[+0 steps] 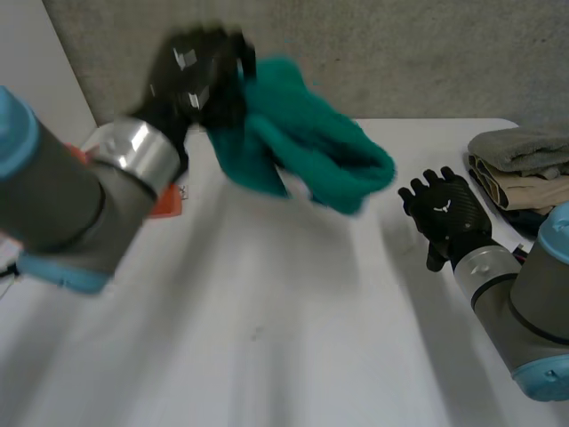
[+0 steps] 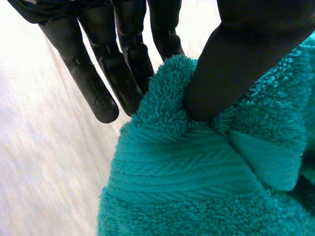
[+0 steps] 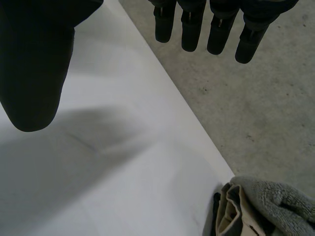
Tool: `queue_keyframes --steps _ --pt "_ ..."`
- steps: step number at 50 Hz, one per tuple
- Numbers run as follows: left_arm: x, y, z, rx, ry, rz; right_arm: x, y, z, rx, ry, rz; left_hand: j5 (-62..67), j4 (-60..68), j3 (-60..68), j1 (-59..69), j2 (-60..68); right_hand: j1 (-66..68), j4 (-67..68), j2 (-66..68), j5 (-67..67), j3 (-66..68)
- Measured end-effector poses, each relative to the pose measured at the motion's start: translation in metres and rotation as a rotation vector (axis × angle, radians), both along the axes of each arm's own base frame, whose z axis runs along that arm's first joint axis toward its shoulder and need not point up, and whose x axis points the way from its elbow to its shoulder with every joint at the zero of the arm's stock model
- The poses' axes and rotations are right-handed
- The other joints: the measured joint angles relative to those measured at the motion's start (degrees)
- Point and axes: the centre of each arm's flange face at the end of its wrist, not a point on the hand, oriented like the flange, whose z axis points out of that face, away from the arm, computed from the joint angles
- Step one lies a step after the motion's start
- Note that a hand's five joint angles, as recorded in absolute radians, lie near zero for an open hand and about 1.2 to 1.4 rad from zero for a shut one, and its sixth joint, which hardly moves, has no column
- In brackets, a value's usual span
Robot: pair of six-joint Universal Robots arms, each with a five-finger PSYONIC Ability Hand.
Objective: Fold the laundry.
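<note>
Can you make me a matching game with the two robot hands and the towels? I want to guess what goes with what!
Things:
1. teal towel
2. left hand
3. right hand
4. grey towel

What each one is doing:
A. open, fingers straight, holding nothing
B. lying on top of the pile of folded cloths
C. hanging in the air from a hand
D. thumb and fingers pinching a towel

Right pairs: 1-C, 2-D, 3-A, 4-B.
</note>
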Motion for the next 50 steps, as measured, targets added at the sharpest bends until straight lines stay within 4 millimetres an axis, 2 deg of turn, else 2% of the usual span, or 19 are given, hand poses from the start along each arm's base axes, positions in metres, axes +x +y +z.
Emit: queue_keyframes --steps 2,4,6,9,11,16,21,24,27,31,38,40,42,43,44,45,46,49,50 --pt "-0.001 0.010 -0.035 0.110 -0.061 -0.015 -0.002 -0.002 0.002 -0.001 -0.010 -0.008 -7.73 -10.19 -9.75 -6.51 -9.81 0.00 0.00 0.00 0.00 0.00" --pt "-0.002 0.015 -0.053 0.161 -0.100 -0.022 -0.002 -0.003 0.003 0.000 -0.016 -0.012 -12.17 -15.31 -14.68 -11.12 -14.89 0.00 0.00 0.00 0.00 0.00" --pt "-0.003 0.022 -0.088 0.242 -0.186 -0.031 -0.004 -0.005 0.005 0.008 -0.036 -0.025 -23.74 -27.59 -26.52 -22.89 -27.37 0.00 0.00 0.00 0.00 0.00" --pt "-0.002 0.030 -0.120 0.309 -0.294 -0.036 -0.006 -0.006 0.008 0.028 -0.064 -0.043 -39.51 -43.23 -42.00 -37.91 -42.07 0.00 0.00 0.00 0.00 0.00" --pt "0.000 0.033 -0.129 0.331 -0.346 -0.035 -0.007 -0.006 0.010 0.044 -0.079 -0.053 -43.09 -46.82 -45.58 -40.32 -45.64 0.00 0.00 0.00 0.00 0.00" --pt "0.010 0.035 -0.121 0.336 -0.392 0.000 -0.009 -0.003 0.014 0.104 -0.108 -0.069 -47.52 -50.84 -49.76 -43.49 -49.77 0.00 0.00 0.00 0.00 0.00" --pt "0.030 0.034 -0.092 0.315 -0.354 0.084 -0.007 0.009 0.019 0.232 -0.135 -0.075 -48.32 -51.56 -50.61 -44.49 -50.77 0.00 -0.07 -0.11 -0.05 0.00" --pt "0.038 0.033 -0.086 0.314 -0.338 0.108 -0.004 0.020 0.020 0.336 -0.148 -0.067 -48.32 -51.56 -50.61 -44.49 -50.77 -1.04 -1.67 -1.57 -0.06 -1.15" --pt "0.040 0.032 -0.090 0.330 -0.338 0.105 0.000 0.032 0.017 0.449 -0.153 -0.051 -48.31 -51.56 -50.61 -44.49 -50.77 -1.45 -2.18 -1.92 -0.07 -1.69" --pt "0.035 0.030 -0.110 0.398 -0.373 0.052 0.008 0.045 0.008 0.606 -0.139 -0.020 -48.31 -51.56 -50.61 -44.49 -50.77 -1.45 -2.18 -1.92 -0.07 -1.69" --pt "0.016 0.031 -0.141 0.495 -0.456 -0.032 0.018 0.046 -0.010 0.647 -0.074 -0.001 -38.05 -42.20 -41.60 -34.43 -41.69 -0.96 -1.48 -1.29 0.49 -0.78" --pt "0.007 0.029 -0.146 0.499 -0.482 -0.044 0.021 0.045 -0.016 0.622 -0.039 0.000 -19.41 -23.02 -22.52 -13.77 -22.40 7.67 6.96 8.42 8.70 8.71" --pt "0.004 0.027 -0.147 0.495 -0.490 -0.047 0.022 0.045 -0.018 0.611 -0.029 0.000 -19.41 -23.02 -22.52 -13.77 -22.40 13.10 13.55 14.31 14.06 14.34" --pt "-0.004 0.023 -0.147 0.474 -0.508 -0.050 0.026 0.041 -0.020 0.561 -0.004 -0.001 -2.23 -5.33 -4.50 2.23 -4.34 18.51 19.35 20.43 20.77 20.25" --pt "-0.007 0.020 -0.146 0.460 -0.515 -0.048 0.028 0.039 -0.020 0.537 0.003 -0.003 -0.43 -3.22 -2.91 3.01 -2.42 34.94 40.12 41.17 40.17 40.78" --pt "-0.012 0.015 -0.141 0.425 -0.521 -0.041 0.031 0.033 -0.017 0.485 0.002 -0.006 0.47 -0.75 -0.58 3.01 -0.34 41.48 48.37 48.46 47.13 48.68" --pt "-0.014 0.013 -0.138 0.410 -0.522 -0.037 0.032 0.031 -0.015 0.462 -0.001 -0.008 0.47 -0.75 -0.58 3.01 -0.34 43.27 50.19 50.07 48.46 50.60" --pt "-0.022 -0.004 -0.106 0.274 -0.508 0.018 0.041 0.010 0.009 0.263 -0.058 -0.011 0.47 -0.24 -0.02 3.01 0.20 43.98 54.02 51.11 50.06 52.46" --pt "-0.022 -0.004 -0.106 0.274 -0.508 0.018 0.041 0.010 0.009 0.263 -0.058 -0.011 0.47 -0.24 -0.02 3.01 0.20 43.98 54.02 51.11 50.06 52.46"
